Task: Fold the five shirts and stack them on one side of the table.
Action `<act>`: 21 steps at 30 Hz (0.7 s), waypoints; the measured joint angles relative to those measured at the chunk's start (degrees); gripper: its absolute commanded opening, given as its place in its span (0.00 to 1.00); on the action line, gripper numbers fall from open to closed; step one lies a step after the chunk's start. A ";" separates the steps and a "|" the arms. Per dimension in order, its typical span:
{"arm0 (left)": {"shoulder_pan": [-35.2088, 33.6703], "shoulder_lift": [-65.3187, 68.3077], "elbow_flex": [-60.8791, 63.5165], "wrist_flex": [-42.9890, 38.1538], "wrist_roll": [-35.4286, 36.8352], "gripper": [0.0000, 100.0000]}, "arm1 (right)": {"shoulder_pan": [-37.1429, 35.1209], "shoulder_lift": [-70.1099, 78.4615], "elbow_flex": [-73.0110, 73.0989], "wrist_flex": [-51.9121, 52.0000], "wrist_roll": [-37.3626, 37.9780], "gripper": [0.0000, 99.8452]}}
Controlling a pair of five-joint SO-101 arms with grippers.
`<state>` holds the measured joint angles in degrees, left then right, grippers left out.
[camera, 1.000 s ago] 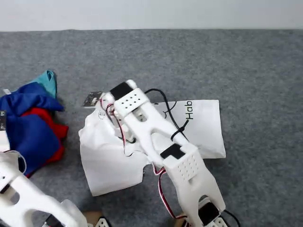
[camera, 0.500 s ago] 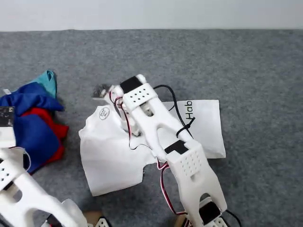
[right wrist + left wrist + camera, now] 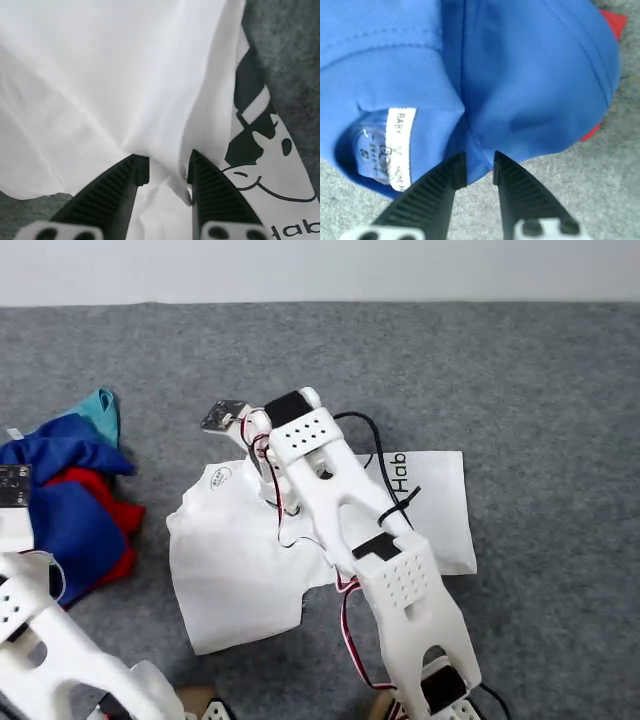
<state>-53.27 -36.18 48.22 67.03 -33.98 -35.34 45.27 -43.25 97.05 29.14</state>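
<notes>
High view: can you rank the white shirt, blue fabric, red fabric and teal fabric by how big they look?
1. white shirt, clearly largest
2. blue fabric
3. red fabric
4. teal fabric
Red and teal are partly hidden by the blue, so this ranks only what shows.

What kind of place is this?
Probably a robot lab or workshop table, not a home: two white robot arms, a grey felt-covered table, and small shirts set out for folding practice.
</notes>
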 measured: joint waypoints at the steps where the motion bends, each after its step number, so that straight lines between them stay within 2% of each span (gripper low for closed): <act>1: 0.00 0.00 0.00 0.00 0.00 0.10 | -0.62 -0.26 0.00 0.09 0.00 0.14; 11: 0.00 0.00 0.00 0.00 0.00 0.10 | -2.64 -0.35 -8.62 0.44 -1.85 0.14; 21: 0.00 0.00 0.00 0.00 0.00 0.10 | 0.79 6.77 -21.89 3.16 -5.80 0.14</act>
<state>-53.27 -36.18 48.22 67.03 -33.98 -34.55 52.04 -65.14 100.22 23.34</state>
